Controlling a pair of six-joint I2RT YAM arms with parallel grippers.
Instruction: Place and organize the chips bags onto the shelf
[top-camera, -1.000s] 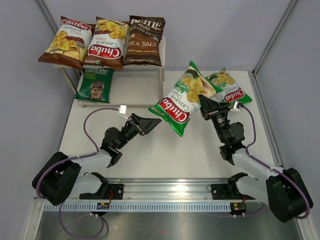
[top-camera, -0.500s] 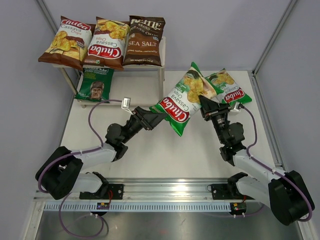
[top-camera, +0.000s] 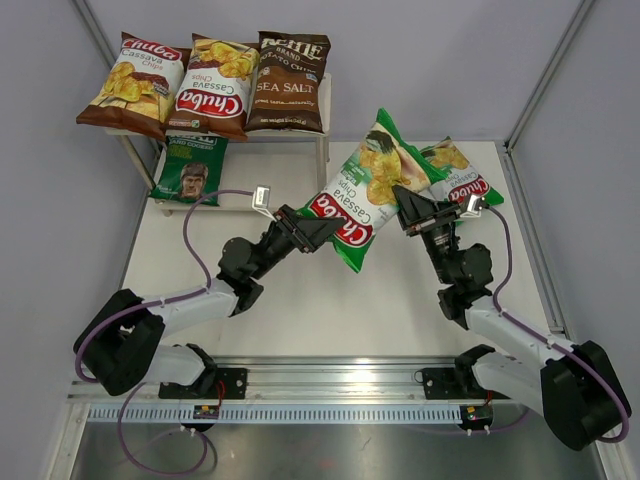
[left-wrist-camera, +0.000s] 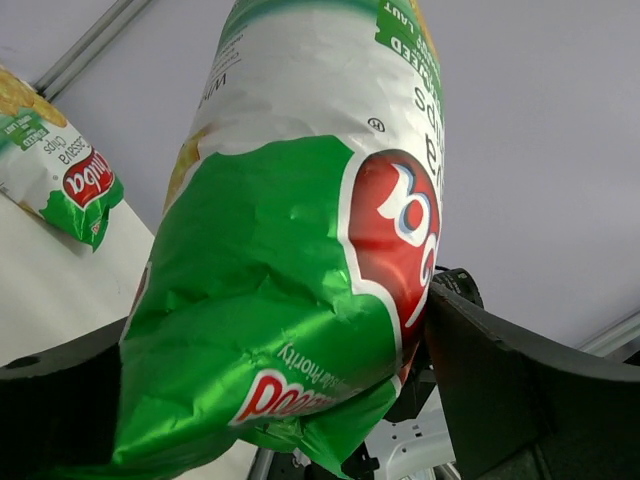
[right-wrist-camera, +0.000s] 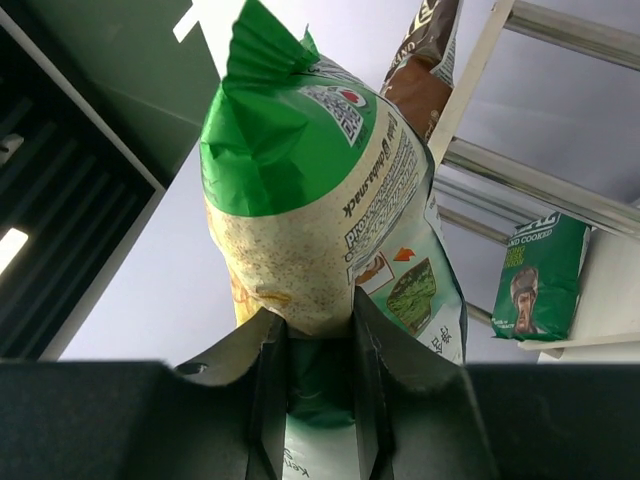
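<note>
A green Chuba Cassava bag (top-camera: 362, 188) hangs tilted in the air right of the shelf (top-camera: 272, 182). My right gripper (top-camera: 404, 204) is shut on its right edge; in the right wrist view (right-wrist-camera: 312, 330) the bag (right-wrist-camera: 300, 200) rises from between the fingers. My left gripper (top-camera: 316, 231) is open, and the bag's lower end (left-wrist-camera: 290, 300) lies between its wide jaws (left-wrist-camera: 280, 325). A second green Chuba bag (top-camera: 462, 176) lies on the table behind; it also shows in the left wrist view (left-wrist-camera: 62, 170). The top board holds two brown Chuba bags (top-camera: 135, 85) (top-camera: 215, 92) and the Kettle bag (top-camera: 290, 85). The dark green face bag (top-camera: 190, 170) is on the lower board.
The lower board is bare right of the face bag. The shelf's metal legs (right-wrist-camera: 520, 180) show in the right wrist view, with the face bag (right-wrist-camera: 535, 275) and the Kettle bag (right-wrist-camera: 432, 55). Grey walls enclose the white table (top-camera: 330, 300).
My left gripper has reached forward and right until the held bag's lower end is between its jaws. The right gripper has lifted the bag slightly.
</note>
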